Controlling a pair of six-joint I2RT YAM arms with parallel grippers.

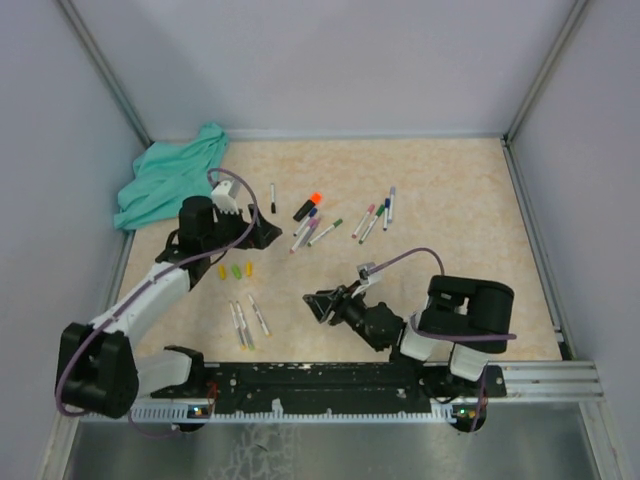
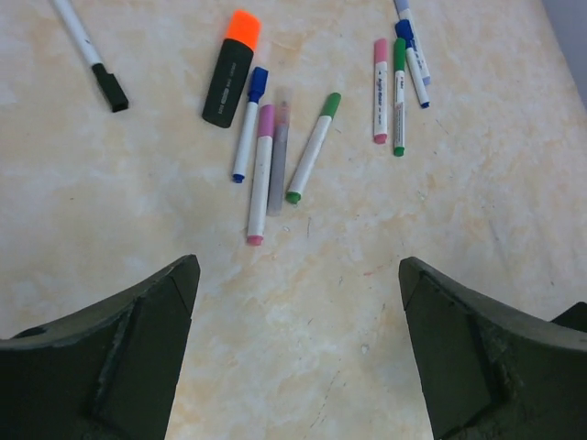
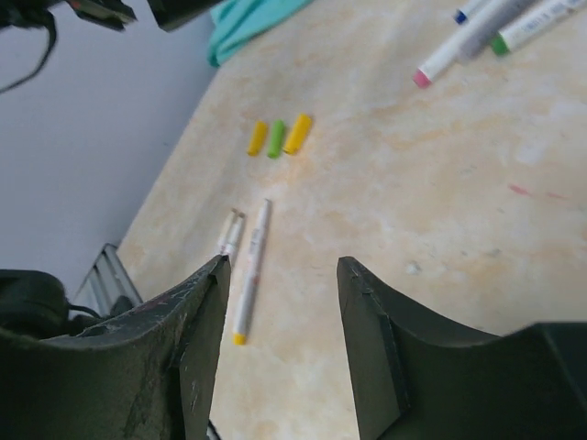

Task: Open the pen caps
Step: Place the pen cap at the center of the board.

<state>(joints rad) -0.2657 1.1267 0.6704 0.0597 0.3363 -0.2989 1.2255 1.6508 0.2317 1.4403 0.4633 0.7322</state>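
Observation:
Three loose pen caps, yellow [image 1: 222, 270], green [image 1: 236, 270] and yellow [image 1: 249, 267], lie left of centre; they also show in the right wrist view, with the green one [image 3: 276, 138] in the middle. Capped pens [image 1: 312, 232] and an orange-capped highlighter [image 1: 308, 206] lie further back; in the left wrist view the orange cap [image 2: 243, 27] and the pens [image 2: 260, 174] lie beyond the jaws. My left gripper [image 1: 262, 232] [image 2: 298, 266] is wide open and empty above bare table. My right gripper [image 1: 318, 303] [image 3: 282, 266] is open and empty, near the uncapped barrels [image 3: 249, 270].
A teal cloth [image 1: 170, 175] lies at the back left corner. A second group of capped pens [image 1: 375, 218] lies at centre right. A black-capped pen [image 1: 272, 197] lies alone near the cloth. Three uncapped barrels [image 1: 245, 320] lie near the front rail. Walls enclose the table.

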